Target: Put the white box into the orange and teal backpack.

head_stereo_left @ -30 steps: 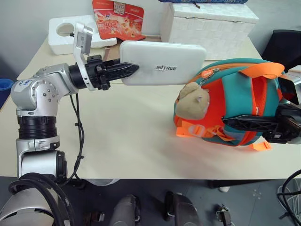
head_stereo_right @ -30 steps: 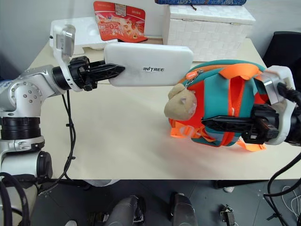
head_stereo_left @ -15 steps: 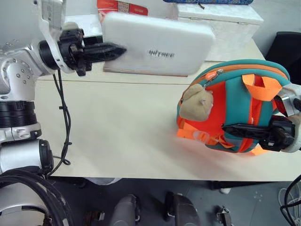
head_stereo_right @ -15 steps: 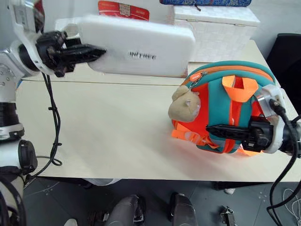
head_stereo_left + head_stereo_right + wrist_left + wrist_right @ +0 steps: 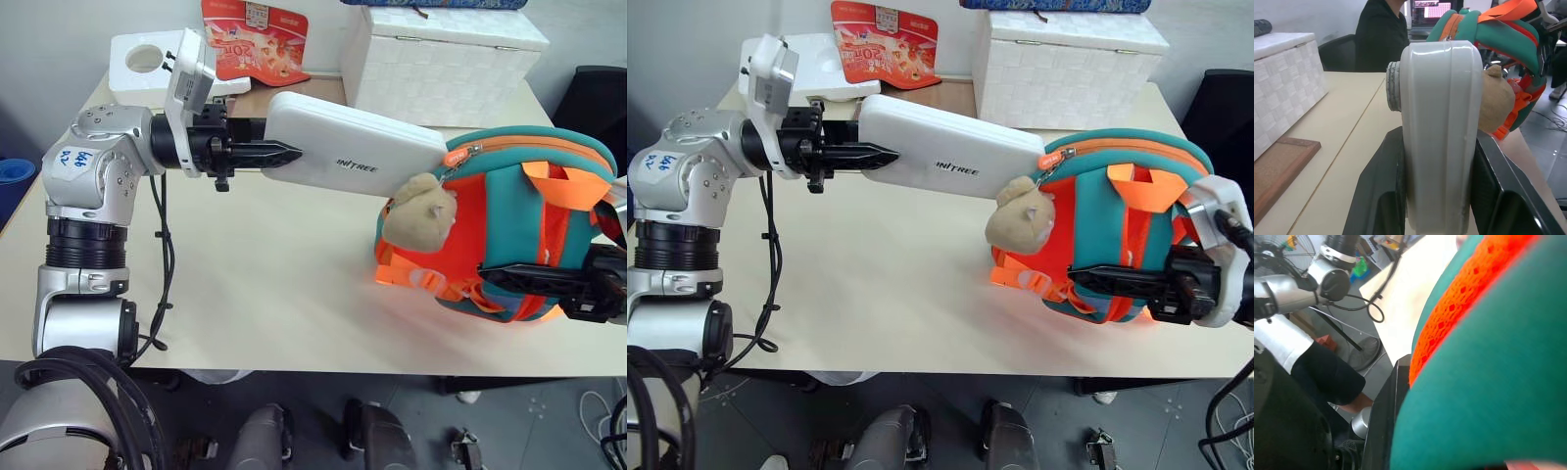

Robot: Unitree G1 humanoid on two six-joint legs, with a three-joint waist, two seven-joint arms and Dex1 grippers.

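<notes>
Both arms level (box (image 5: pixel 353 157) tilted)

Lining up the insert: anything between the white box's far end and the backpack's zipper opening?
Nothing solid: in the left eye view the white box reaches the backpack at its orange zipper pull, just above the plush toy.

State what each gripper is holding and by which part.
The left gripper clamps the white box by its near short end. The right gripper is shut on the orange and teal backpack, low on its strap side.
</notes>
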